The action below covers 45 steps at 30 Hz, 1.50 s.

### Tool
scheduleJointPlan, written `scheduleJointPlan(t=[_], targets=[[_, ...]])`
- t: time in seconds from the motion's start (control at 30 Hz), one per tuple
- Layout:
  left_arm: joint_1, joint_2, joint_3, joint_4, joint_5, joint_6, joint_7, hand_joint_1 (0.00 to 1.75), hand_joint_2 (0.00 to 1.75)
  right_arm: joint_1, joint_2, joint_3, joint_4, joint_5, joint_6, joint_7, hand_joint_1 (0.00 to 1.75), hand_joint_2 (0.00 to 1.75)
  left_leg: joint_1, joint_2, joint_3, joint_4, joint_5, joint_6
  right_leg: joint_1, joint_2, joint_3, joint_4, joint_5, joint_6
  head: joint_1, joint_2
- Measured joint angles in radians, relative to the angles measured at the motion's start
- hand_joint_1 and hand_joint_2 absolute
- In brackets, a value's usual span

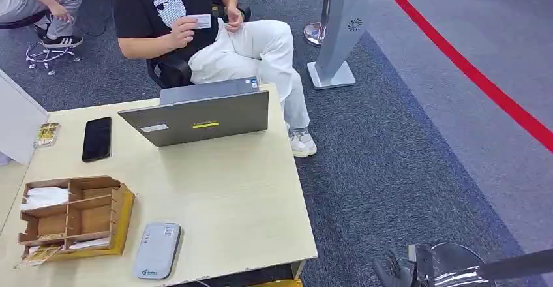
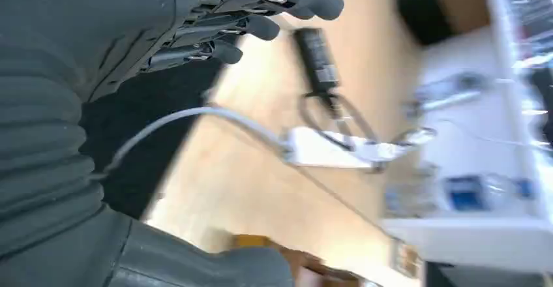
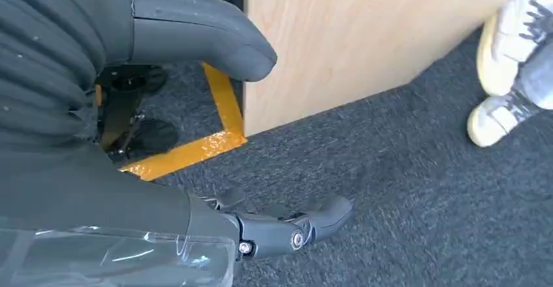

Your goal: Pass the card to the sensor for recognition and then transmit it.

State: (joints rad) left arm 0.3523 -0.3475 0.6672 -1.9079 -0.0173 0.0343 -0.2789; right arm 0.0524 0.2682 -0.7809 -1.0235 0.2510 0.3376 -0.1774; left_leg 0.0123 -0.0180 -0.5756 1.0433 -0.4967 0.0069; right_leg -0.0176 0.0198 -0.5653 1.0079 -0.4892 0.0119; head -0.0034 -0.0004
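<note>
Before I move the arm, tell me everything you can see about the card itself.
The card is a small, thin, pale rectangle, whitish grey with faint markings too small to read. A seated person's hand holds it by one end, at chest height, with its long side roughly level and its face turned up toward the head camera. It is beyond the far edge of the table, behind the laptop. Only the person's fingers touch it.

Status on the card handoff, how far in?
Nothing done yet. The card is in the seated person's hand, away from the table. The right hand hangs low beside the table, holding nothing; the left hand holds nothing either. Left: take the card, present it to the grey sensor, pass it on.
</note>
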Motion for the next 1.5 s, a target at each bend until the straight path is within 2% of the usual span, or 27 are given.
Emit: scheduleJointPlan(t=[0.13, 0.2, 0.27, 0.3, 0.37, 0.5, 0.57, 0.67, 0.73, 0.83, 1.07, 1.27, 1.3, 1.5], targets=[[-0.027, -0.003, -0.089, -0.174, -0.254, -0.07, 0.007, 0.0, 1.75, 0.014, 0.0, 0.017, -0.024, -0.008, -0.006, 0.013, 0.0, 1.75, 0.0, 0.0, 0.0, 0.0, 0.0, 0.0, 0.0, 0.0, 0.0, 0.0, 0.0, 0.0, 0.0, 0.0], [-0.061, -0.004, -0.161, -0.24, -0.422, -0.124, 0.003, 0.0, 1.75, 0.014, 0.002, 0.021, -0.029, 0.018, -0.015, 0.013, 0.0, 1.75, 0.0, 0.001, 0.0, 0.0, 0.001, 0.0, 0.0, 0.0, 0.001, 0.0, 0.002, 0.0, 0.0, 0.0], [-0.117, 0.009, -0.239, -0.272, -0.606, -0.149, 0.005, 0.0, 1.75, 0.012, 0.002, 0.025, -0.029, 0.054, -0.018, 0.011, 0.0, 1.75, 0.0, 0.0, 0.0, 0.0, 0.002, 0.001, 0.0, 0.0, 0.002, 0.0, 0.003, 0.001, 0.0, 0.0], [-0.146, 0.023, -0.292, -0.276, -0.694, -0.149, 0.017, 0.0, 1.75, 0.01, 0.002, 0.027, -0.028, 0.075, -0.018, 0.007, 0.0, 1.75, -0.001, 0.0, 0.0, 0.0, 0.003, 0.0, 0.0, -0.001, 0.002, 0.0, 0.003, 0.001, 0.0, 0.0], [-0.205, 0.059, -0.383, -0.275, -0.797, -0.145, 0.038, 0.0, 1.75, 0.008, 0.002, 0.031, -0.024, 0.119, -0.018, -0.005, 0.0, 1.75, 0.0, 0.0, -0.001, 0.0, 0.004, -0.001, 0.0, -0.001, 0.002, 0.0, 0.004, 0.0, 0.0, 0.0], [-0.305, 0.121, -0.496, -0.259, -0.966, -0.122, 0.062, 0.0, 1.75, 0.005, 0.002, 0.034, -0.013, 0.176, -0.018, -0.021, 0.0, 1.75, 0.0, -0.001, -0.001, 0.0, 0.004, -0.001, 0.0, 0.0, 0.002, 0.001, 0.004, -0.001, 0.0, 0.0], [-0.379, 0.169, -0.554, -0.218, -1.116, -0.1, 0.081, 0.0, 1.75, 0.0, 0.001, 0.045, 0.002, 0.218, -0.025, -0.031, 0.0, 1.75, 0.0, -0.003, -0.002, 0.0, 0.006, -0.001, 0.0, -0.003, 0.001, 0.001, 0.004, -0.001, 0.0, 0.0], [-0.513, 0.285, -0.651, -0.094, -1.358, -0.041, 0.108, 0.0, 1.75, -0.013, -0.002, 0.082, 0.037, 0.3, -0.057, -0.056, 0.0, 1.75, 0.0, -0.004, -0.002, 0.0, 0.008, -0.002, 0.0, -0.004, 0.001, 0.002, 0.006, -0.002, 0.0, 0.0], [-0.592, 0.343, -0.702, -0.007, -1.419, -0.022, 0.114, 0.0, 1.75, -0.022, -0.005, 0.112, 0.06, 0.327, -0.075, -0.067, 0.0, 1.75, 0.0, -0.004, -0.002, 0.0, 0.008, -0.003, 0.0, -0.003, 0.001, 0.002, 0.006, -0.002, -0.001, 0.0], [-0.677, 0.416, -0.756, 0.101, -1.439, -0.021, 0.118, 0.0, 1.75, -0.033, -0.01, 0.146, 0.093, 0.34, -0.091, -0.075, 0.0, 1.75, 0.0, -0.003, -0.002, 0.0, 0.009, -0.003, 0.0, -0.003, 0.001, 0.003, 0.007, -0.003, -0.001, 0.0], [-0.738, 0.493, -0.805, 0.211, -1.462, -0.023, 0.15, 0.0, 1.75, -0.051, -0.015, 0.185, 0.144, 0.336, -0.108, -0.086, 0.0, 1.75, 0.0, -0.003, -0.004, 0.0, 0.009, -0.003, 0.0, -0.002, 0.0, 0.002, 0.006, -0.002, 0.0, 0.0], [-0.74, 0.528, -0.809, 0.242, -1.464, -0.023, 0.161, 0.0, 1.75, -0.059, -0.016, 0.204, 0.165, 0.333, -0.115, -0.087, 0.0, 1.75, 0.0, -0.003, -0.004, 0.0, 0.009, -0.003, 0.0, -0.002, -0.001, 0.002, 0.006, -0.002, 0.0, 0.0], [-0.739, 0.533, -0.809, 0.244, -1.464, -0.023, 0.163, 1.75, 1.75, -0.06, -0.016, 0.208, 0.167, 0.333, -0.117, -0.087, 0.0, 1.75, 0.0, -0.003, -0.004, 0.0, 0.009, -0.003, 0.0, -0.002, -0.001, 0.002, 0.006, -0.002, -0.001, 0.0], [-0.718, 0.554, -0.809, 0.251, -1.461, -0.033, 0.17, 1.75, 1.75, -0.063, -0.019, 0.225, 0.171, 0.331, -0.124, -0.088, 0.0, 1.75, 0.0, -0.003, -0.005, 0.0, 0.009, -0.003, 0.0, -0.002, -0.001, 0.003, 0.006, -0.002, -0.001, 0.0]])
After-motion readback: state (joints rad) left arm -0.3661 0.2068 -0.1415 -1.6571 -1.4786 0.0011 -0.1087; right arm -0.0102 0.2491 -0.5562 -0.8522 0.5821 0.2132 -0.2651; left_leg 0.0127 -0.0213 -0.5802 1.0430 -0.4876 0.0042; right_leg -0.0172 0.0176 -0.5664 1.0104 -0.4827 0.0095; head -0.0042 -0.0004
